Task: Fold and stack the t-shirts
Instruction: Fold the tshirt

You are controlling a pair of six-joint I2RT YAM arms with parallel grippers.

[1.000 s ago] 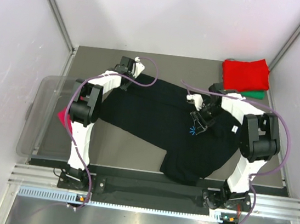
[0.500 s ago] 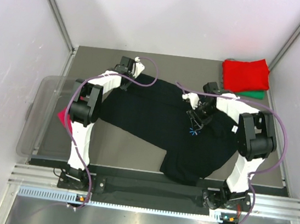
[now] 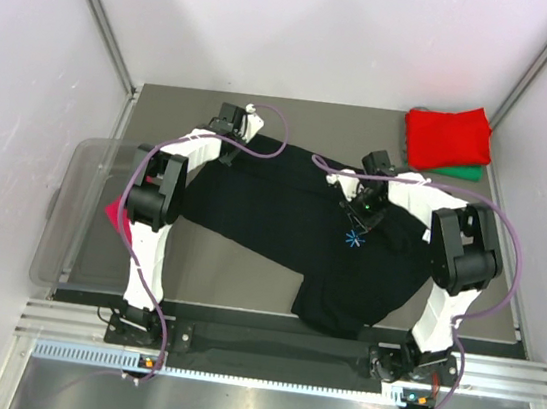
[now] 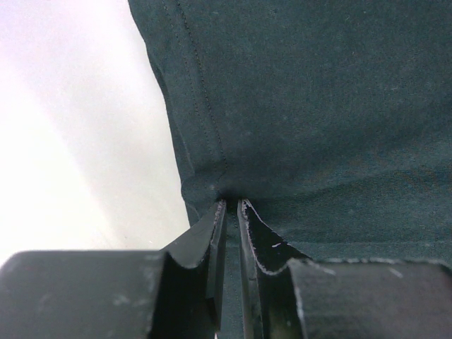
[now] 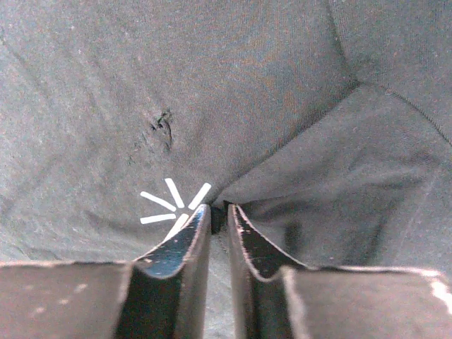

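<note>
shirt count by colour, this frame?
black t-shirt: 1
red t-shirt: 1
green t-shirt: 1, mostly under the red one
magenta t-shirt: 1, only a corner shows beside the left arm
Total: 4

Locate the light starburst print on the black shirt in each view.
Top external: starburst print right of centre, just below right gripper.
Left wrist: not in it.
Right wrist: print lower centre, left of the closed jaws.
Shared landmark: black t-shirt, in all three.
</note>
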